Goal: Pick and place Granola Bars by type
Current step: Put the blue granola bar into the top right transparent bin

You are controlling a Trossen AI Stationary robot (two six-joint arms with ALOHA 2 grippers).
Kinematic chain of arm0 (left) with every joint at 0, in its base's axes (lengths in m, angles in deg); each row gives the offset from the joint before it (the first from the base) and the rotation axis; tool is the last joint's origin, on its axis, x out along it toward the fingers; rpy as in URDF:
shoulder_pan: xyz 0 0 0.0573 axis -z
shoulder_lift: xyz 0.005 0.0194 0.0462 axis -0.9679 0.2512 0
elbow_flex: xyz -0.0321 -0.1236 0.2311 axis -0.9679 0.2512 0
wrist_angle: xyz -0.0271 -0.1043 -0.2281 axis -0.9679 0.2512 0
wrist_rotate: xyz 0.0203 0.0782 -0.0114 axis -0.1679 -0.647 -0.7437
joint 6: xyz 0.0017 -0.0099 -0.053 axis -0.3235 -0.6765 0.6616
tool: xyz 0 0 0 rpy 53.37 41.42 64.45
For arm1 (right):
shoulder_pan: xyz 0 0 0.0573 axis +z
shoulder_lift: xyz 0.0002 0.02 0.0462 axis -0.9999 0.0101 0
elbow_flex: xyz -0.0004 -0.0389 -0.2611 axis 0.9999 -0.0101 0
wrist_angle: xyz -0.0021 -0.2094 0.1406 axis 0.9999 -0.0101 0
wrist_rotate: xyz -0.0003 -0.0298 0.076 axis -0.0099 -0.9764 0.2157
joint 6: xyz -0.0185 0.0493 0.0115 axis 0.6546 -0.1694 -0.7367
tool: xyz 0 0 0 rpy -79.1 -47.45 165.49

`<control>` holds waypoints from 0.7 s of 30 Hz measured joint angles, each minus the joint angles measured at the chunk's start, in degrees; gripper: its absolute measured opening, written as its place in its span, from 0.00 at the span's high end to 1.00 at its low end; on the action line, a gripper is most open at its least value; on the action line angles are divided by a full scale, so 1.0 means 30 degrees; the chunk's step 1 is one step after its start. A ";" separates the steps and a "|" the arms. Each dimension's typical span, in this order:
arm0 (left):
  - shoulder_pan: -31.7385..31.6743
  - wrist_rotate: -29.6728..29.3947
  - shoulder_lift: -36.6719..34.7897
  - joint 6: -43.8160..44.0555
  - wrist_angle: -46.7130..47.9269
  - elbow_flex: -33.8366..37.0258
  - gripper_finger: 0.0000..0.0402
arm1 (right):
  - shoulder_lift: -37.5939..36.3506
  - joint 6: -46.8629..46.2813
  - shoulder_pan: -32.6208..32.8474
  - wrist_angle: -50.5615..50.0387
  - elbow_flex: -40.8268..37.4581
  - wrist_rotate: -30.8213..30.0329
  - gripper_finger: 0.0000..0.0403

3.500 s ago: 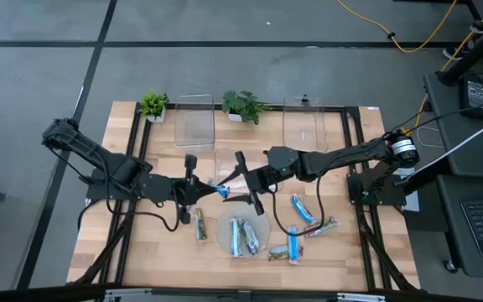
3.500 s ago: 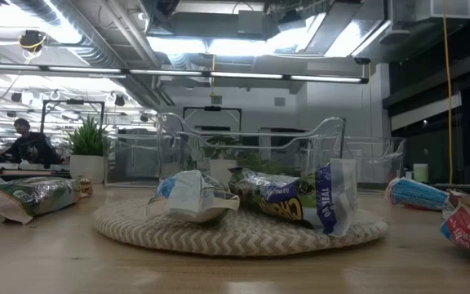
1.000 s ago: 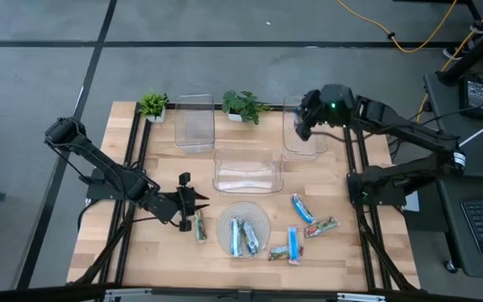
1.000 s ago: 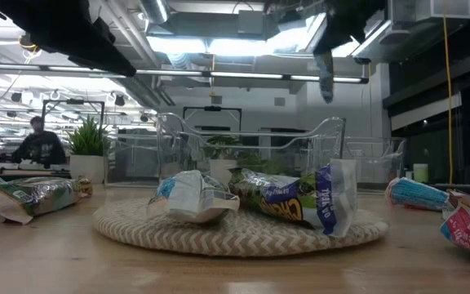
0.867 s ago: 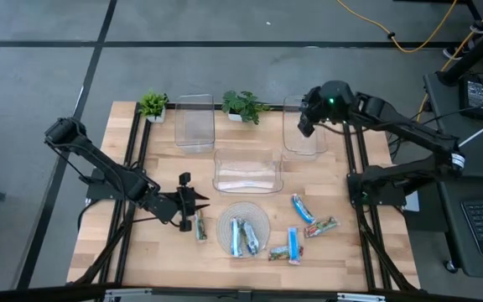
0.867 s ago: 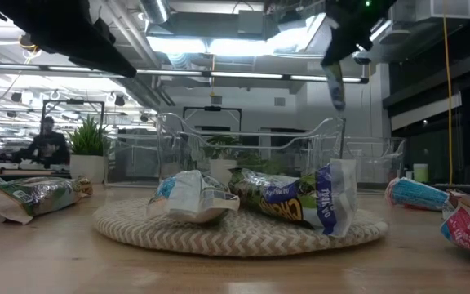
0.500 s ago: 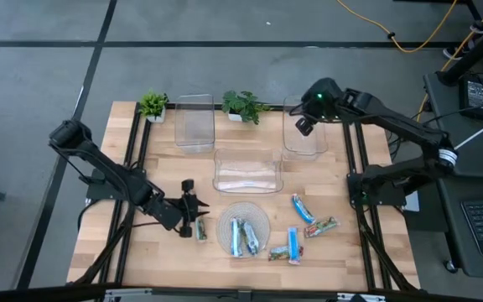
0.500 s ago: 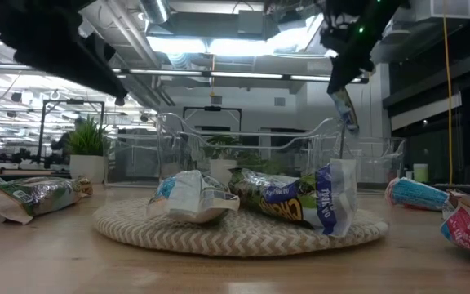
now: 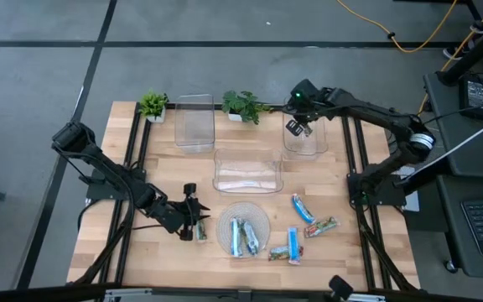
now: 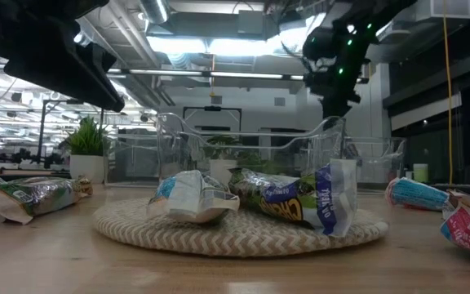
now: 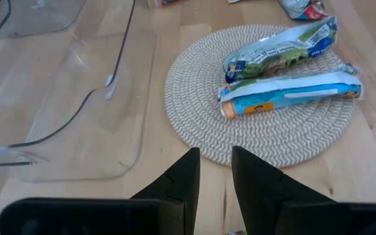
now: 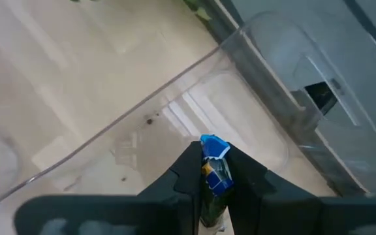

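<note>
The wooden bench [image 9: 158, 252] carries three clear bins, a round woven mat [image 9: 243, 226] and scattered granola bars. The right gripper [image 9: 297, 127] hangs over the far-right bin [image 9: 303, 138], its fingers pinched on a blue-wrapped granola bar [image 12: 214, 171]. The left gripper [image 9: 196, 226] sits low beside the mat, fingers narrowly parted over a green-wrapped bar [image 9: 201, 232]. Two bars [image 11: 286, 72] lie on the mat; four more [image 9: 303, 228] lie to its right.

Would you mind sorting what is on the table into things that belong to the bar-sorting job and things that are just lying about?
Part of the job:
- granola bars loose on the table
- two bars on the woven mat
- blue bar held in the right gripper
- clear bins
- left gripper

Just lying about:
- two potted plants
</note>
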 joint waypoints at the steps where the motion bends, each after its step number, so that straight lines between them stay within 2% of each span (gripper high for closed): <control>1: -0.0001 -0.0007 0.0000 0.0000 0.0004 0.0000 0.79 | 0.0306 0.0083 -0.0110 0.0130 0.0000 0.0000 0.86; 9: -0.0004 -0.0022 -0.0003 0.0000 0.0006 0.0000 0.79 | 0.2162 0.0527 -0.1074 0.0643 0.0000 0.1339 0.86; 21: 0.0004 -0.0029 -0.0003 0.0007 0.0005 0.0000 0.79 | 0.3355 0.0567 -0.1335 0.0628 0.0000 0.1739 0.86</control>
